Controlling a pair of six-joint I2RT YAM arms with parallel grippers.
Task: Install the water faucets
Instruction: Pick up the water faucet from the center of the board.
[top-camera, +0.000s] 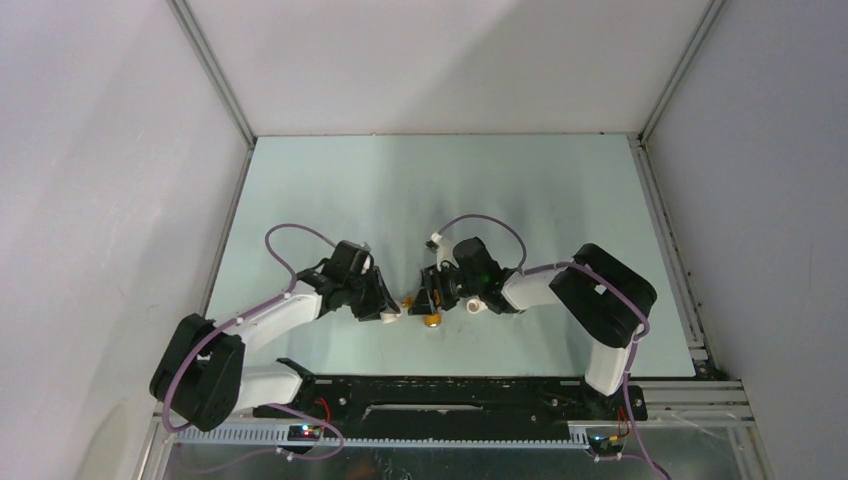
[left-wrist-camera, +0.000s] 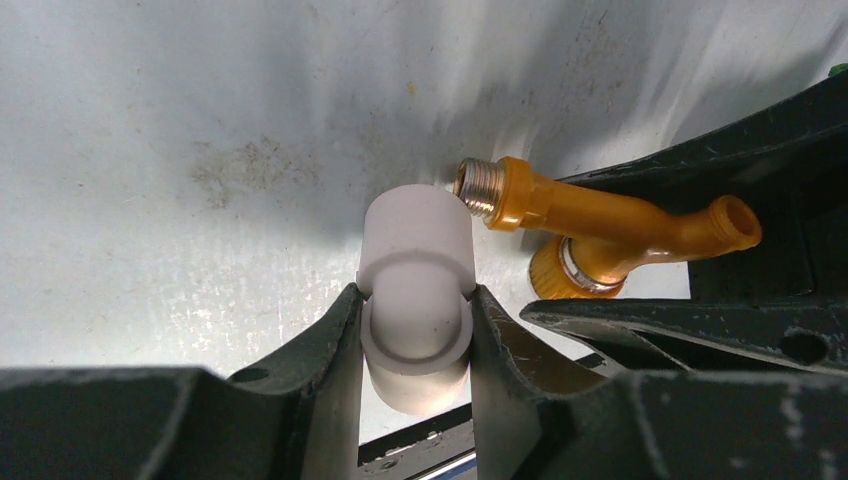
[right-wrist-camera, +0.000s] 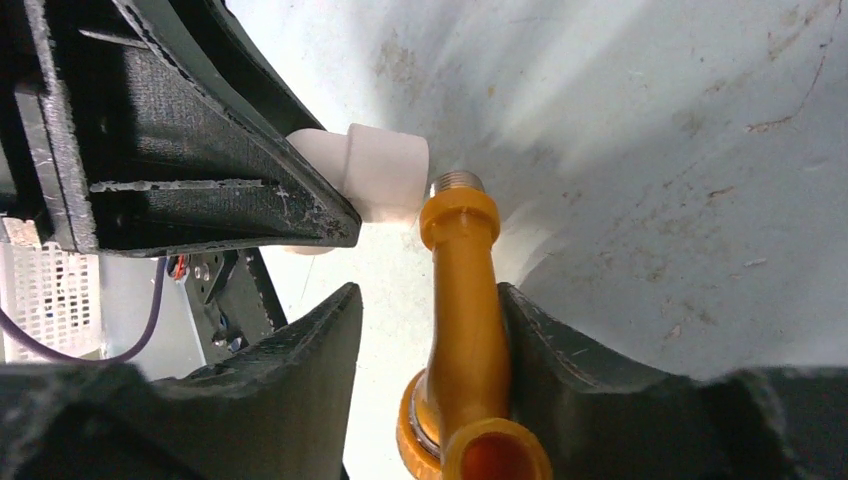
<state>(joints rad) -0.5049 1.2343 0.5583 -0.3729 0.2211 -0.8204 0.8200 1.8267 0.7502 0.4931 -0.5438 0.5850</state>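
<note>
The orange faucet (left-wrist-camera: 600, 215) lies on the table with its round knob down. Its threaded metal end sits right beside the rim of a white elbow fitting (left-wrist-camera: 415, 240). My left gripper (left-wrist-camera: 415, 295) is shut on that fitting, one finger on each side. My right gripper (right-wrist-camera: 427, 290) is open around the orange faucet (right-wrist-camera: 465, 320): the faucet rests against the right finger, and a gap shows on the left. In the top view both grippers (top-camera: 392, 312) (top-camera: 430, 300) meet at the table's near middle over the faucet (top-camera: 431, 320). I cannot make out the green faucet.
A small white piece (top-camera: 474, 304) lies by the right wrist. The black base rail (top-camera: 450, 395) runs along the near edge. White walls with metal posts (top-camera: 215, 75) enclose the pale green table (top-camera: 450, 190).
</note>
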